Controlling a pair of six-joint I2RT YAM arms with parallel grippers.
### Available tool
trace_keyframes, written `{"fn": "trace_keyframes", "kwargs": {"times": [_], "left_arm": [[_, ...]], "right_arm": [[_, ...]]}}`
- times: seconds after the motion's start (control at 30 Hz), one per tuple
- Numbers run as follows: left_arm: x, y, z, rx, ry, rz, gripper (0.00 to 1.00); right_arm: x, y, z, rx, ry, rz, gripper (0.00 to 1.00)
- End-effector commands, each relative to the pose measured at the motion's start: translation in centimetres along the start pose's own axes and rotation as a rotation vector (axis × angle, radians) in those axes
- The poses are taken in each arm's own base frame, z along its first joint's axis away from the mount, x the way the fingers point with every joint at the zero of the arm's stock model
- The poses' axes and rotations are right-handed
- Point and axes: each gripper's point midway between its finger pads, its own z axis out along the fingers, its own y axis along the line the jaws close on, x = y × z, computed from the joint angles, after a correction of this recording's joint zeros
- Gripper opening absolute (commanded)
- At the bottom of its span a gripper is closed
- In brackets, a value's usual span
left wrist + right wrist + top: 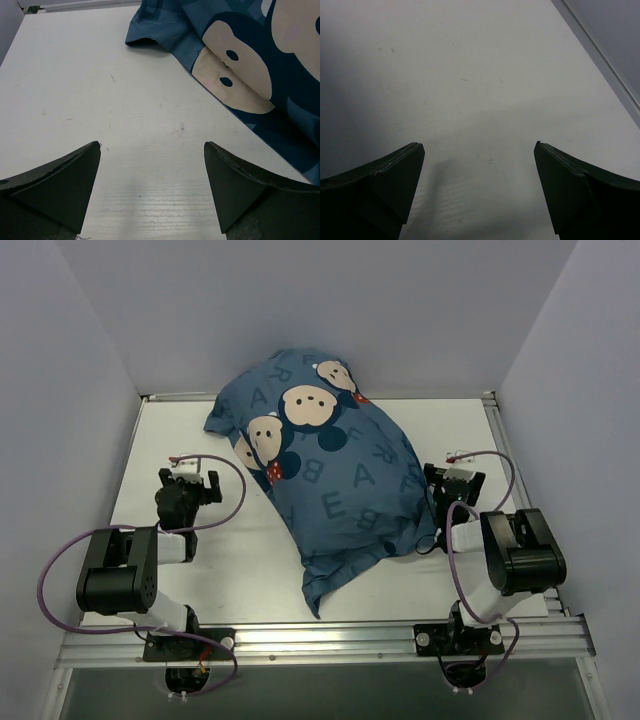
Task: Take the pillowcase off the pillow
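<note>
Aluminium rail (320, 640) runs along the near edge of the white desk (230, 580) and carries both arm bases.

Left gripper (192, 483): sits low over the left part of the desk, well apart from the pillowcase (330, 475). In the left wrist view its gripper (152, 145) has the two dark fingers (65, 180) spread wide, with only bare desk (100, 100) between them. The pillowcase (260, 65) fills the upper right of that view, showing a hemmed edge and a cream cartoon face.

Right gripper (452, 480): sits just beside the right edge of the pillowcase. Whether it touches the fabric cannot be told. In the right wrist view its gripper (479, 145) is likewise spread wide over bare desk (470, 75) and grips nothing.

Pillowcase position: mid-desk, lying on a diagonal.
- Near end: a loose, flattened tail of fabric points toward the rail.
- Middle: plump and rounded — blue cloth printed with darker blue letters.
- Far end: reaches the back edge of the desk, near the pale wall (320, 300). It bears cartoon faces, two of them with red bows.

Pillow: fully covered by the pillowcase, so none of its own fabric can be seen.
</note>
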Motion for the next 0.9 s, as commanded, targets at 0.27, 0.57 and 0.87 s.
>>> {"fn": "trace_keyframes", "kwargs": {"times": [0.27, 0.57, 0.87], "left_arm": [[-1.9, 0.2, 0.6, -0.009, -0.055, -0.011, 0.94], [-6.3, 5.1, 3.0, -0.066, 0.470, -0.035, 0.94], [-11.4, -0.2, -1.8, 0.242, 0.583, -0.097, 0.94]], "right_arm": [[-18.5, 7.3, 2.2, -0.330, 0.139, 0.230, 0.84], [-15.6, 20.9, -1.4, -0.682, 0.435, 0.079, 0.93], [-7.1, 31.8, -6.1, -0.963, 0.702, 0.057, 0.90]]}}
